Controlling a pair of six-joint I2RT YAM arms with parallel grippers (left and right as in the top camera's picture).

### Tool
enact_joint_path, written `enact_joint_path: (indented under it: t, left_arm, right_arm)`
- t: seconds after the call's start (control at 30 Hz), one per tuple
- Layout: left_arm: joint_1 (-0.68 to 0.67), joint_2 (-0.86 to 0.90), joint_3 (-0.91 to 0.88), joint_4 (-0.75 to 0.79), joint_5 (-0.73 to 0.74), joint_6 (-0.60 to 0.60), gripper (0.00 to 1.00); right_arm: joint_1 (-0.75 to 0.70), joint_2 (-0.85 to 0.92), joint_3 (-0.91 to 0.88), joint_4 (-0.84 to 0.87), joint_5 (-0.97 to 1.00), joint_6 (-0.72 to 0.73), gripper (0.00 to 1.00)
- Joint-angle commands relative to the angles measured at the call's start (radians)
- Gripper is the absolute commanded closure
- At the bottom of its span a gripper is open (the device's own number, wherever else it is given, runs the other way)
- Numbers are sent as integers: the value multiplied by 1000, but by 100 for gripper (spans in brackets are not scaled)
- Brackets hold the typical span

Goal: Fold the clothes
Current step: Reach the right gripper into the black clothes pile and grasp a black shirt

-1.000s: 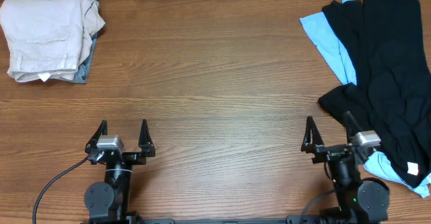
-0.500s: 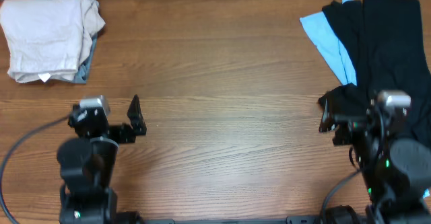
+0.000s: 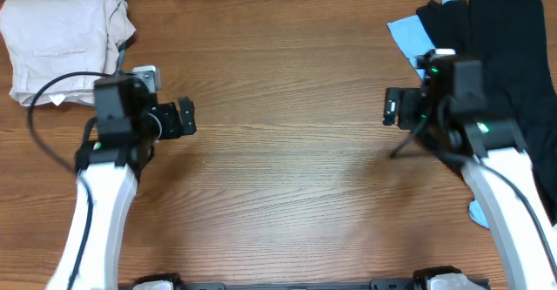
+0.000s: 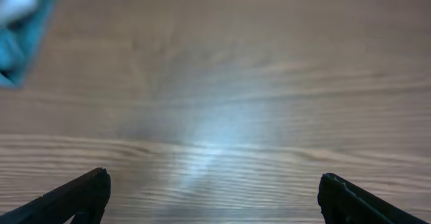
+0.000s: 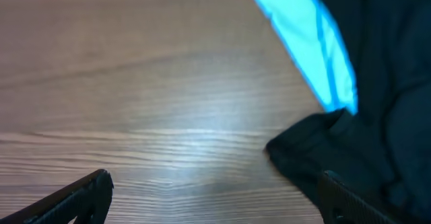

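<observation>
Clothes in a dark heap at right; left fingers and right fingers wide apart, empty.

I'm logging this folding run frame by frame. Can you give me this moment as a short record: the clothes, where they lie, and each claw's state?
stacked pile: beige garment on a blue garment, far left corner of the table
loose pile: black garment lying over a light blue garment, right side
left claw: open, empty, over bare wood
right claw: open, empty, beside the black garment's edge
folding: not begun on the loose pile
</observation>
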Motion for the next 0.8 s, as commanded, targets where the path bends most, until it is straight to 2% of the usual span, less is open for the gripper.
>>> enact_joint_path:
  t: [0.0,0.13,0.27,0.4,0.57,0.77]
  left_arm:
    - [9,154,17,34,40,22,0]
    - [9,264,17,79,79,23,0]
    - [9,261,25,90,80,42,0]
    - [9,242,96,25,80,68,0]
    - [9,235,221,-89,80,68,0]
    - [9,235,338,-189,80,104,0]
  right_arm:
    - [-11,109,23,2,6,-3,0]
    - [-84,233,23,13,6,90,2]
    - [-192,308,23,2,-1,187,11]
    - [-282,381,23,-1,-53,184,13]
    - [-272,444,6,37,-120,76,12]
    - [-261,482,-36,87,-119,68,13]
